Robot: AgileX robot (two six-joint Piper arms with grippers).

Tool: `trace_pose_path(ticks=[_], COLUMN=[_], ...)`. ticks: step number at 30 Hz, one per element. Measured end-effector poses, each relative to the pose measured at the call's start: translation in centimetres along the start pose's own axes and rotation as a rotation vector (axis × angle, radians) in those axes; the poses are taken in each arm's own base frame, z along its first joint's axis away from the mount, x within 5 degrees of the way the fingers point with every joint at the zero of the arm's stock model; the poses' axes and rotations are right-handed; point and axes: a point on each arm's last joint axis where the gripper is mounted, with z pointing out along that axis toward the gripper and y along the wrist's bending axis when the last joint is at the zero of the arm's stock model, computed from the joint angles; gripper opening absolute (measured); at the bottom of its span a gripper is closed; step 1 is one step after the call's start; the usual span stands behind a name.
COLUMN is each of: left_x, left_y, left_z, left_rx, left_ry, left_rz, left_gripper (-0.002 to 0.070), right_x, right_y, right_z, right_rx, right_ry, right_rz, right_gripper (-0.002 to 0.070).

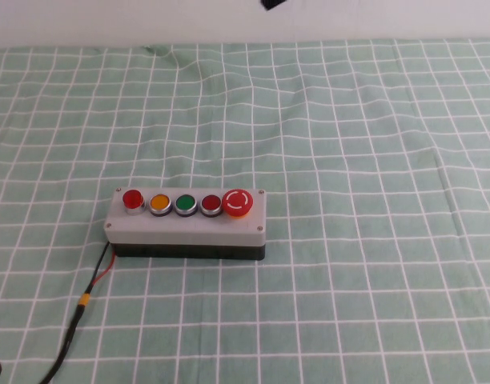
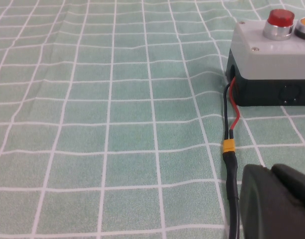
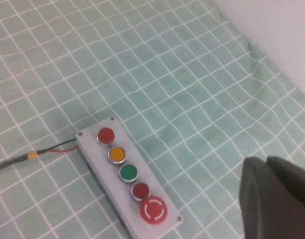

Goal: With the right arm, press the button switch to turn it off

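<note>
The right gripper (image 3: pixel 274 199) shows only as a dark bulk at the lower right of the right wrist view, high above the cloth and touching nothing. The left gripper (image 2: pixel 274 201) sits low at the lower right of its wrist view, beside the black cable (image 2: pixel 233 194). The button switch (image 1: pixel 133 199) sits left of centre in the high view, at the left end of the grey box (image 1: pixel 186 226), next to the orange button (image 1: pixel 159 203), facing up. The box's long axis runs left to right.

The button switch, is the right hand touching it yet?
No, the button switch sits untouched, and neither the right hand nor the left hand reaches it.
</note>
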Motion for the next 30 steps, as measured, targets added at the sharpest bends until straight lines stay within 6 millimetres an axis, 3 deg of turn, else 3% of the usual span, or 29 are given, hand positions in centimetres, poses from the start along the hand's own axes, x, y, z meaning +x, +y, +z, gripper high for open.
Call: trace_pose_path(ticks=[5,11,22,26,30], left_x=[0.0,0.0,0.0,0.0,0.0], left_y=[0.0,0.0,0.0,0.0,0.0], left_z=[0.0,0.0,0.0,0.0,0.0], left_rx=[0.000,0.000,0.000,0.000,0.000], left_ry=[0.000,0.000,0.000,0.000,0.000], left_rz=[0.000,0.000,0.000,0.000,0.000], left_gripper=[-0.0003,-0.0003,-0.0003,-0.0003,-0.0003], right_x=[0.7,4.2,16.0,20.3,22.9], right_y=[0.2,0.9,3.7,4.8,6.0], right_z=[-4.4,-9.0,-15.6,-16.3,-16.3], right_rx=[0.007,0.014,0.025,0.005,-0.055], right_ry=[-0.027,-0.004,-0.087,-0.093,-0.096], right_rz=[0.020,0.047,0.159,0.171,0.203], right_gripper=[-0.0016,-0.0016,-0.0016,-0.0016,-0.0016])
